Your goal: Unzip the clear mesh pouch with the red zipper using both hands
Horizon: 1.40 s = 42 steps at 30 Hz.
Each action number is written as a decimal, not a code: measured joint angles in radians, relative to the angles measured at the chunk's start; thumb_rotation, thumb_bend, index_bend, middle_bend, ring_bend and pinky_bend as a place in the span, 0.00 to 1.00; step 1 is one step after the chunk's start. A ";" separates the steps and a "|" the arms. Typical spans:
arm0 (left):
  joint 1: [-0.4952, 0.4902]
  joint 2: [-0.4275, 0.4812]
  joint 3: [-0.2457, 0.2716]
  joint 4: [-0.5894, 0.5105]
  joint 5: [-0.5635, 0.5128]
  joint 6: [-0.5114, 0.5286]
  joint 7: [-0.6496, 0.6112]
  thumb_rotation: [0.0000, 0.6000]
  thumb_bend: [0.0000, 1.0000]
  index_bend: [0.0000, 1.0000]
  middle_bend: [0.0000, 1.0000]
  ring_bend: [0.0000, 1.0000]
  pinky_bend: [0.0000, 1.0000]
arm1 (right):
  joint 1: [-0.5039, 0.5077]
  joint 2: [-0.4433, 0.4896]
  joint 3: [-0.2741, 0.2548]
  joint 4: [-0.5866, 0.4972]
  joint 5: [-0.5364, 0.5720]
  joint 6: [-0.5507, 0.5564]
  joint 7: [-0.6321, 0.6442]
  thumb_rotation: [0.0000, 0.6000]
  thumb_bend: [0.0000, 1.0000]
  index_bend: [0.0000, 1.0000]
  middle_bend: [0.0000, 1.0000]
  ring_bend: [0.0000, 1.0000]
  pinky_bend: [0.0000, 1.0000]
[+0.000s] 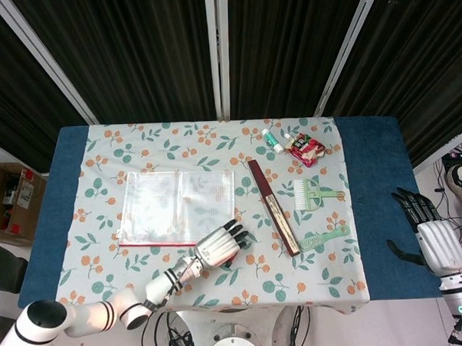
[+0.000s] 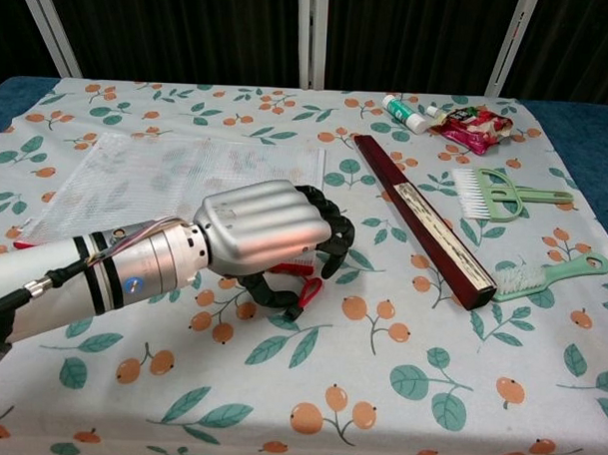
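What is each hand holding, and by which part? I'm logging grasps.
Left hand seems still open around the pouch's red zipper pull loop, though contact is partly hidden. Right hand holds nothing.

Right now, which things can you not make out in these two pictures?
- Zipper pull: chest view, under the left hand; only a red loop shows, so a grip cannot be told.
- Pouch near right corner: both views, covered by that hand.
- Right hand: head view only, off the table; outside the chest view.
- Tube and packet labels: too small.
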 measured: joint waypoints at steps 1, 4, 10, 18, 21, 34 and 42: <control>0.000 0.004 -0.002 -0.011 -0.008 -0.006 0.015 1.00 0.20 0.44 0.21 0.17 0.18 | 0.000 0.000 0.000 0.000 -0.001 0.000 0.001 1.00 0.19 0.00 0.02 0.00 0.00; -0.001 0.012 -0.007 -0.040 -0.028 -0.020 0.061 1.00 0.20 0.44 0.21 0.17 0.17 | -0.001 -0.001 -0.001 0.002 -0.002 0.002 0.005 1.00 0.20 0.00 0.02 0.00 0.00; -0.015 0.018 -0.015 -0.074 -0.058 -0.051 0.140 1.00 0.20 0.47 0.21 0.17 0.18 | -0.005 0.001 -0.001 0.006 0.001 0.006 0.019 1.00 0.20 0.00 0.02 0.00 0.00; -0.035 0.017 -0.019 -0.095 -0.094 -0.087 0.218 1.00 0.20 0.51 0.21 0.17 0.18 | -0.007 -0.002 -0.001 0.017 0.001 0.008 0.035 1.00 0.20 0.00 0.02 0.00 0.00; -0.039 0.016 -0.018 -0.099 -0.108 -0.095 0.245 1.00 0.20 0.52 0.21 0.17 0.18 | -0.008 -0.002 0.000 0.021 0.001 0.009 0.041 1.00 0.20 0.00 0.02 0.00 0.00; -0.049 0.012 -0.013 -0.119 -0.164 -0.116 0.316 1.00 0.24 0.58 0.21 0.17 0.18 | -0.010 -0.007 0.001 0.033 -0.005 0.018 0.060 1.00 0.19 0.00 0.02 0.00 0.00; -0.046 0.019 -0.011 -0.138 -0.190 -0.110 0.326 1.00 0.38 0.63 0.23 0.17 0.18 | -0.013 -0.005 0.002 0.034 -0.011 0.030 0.072 1.00 0.20 0.00 0.02 0.00 0.00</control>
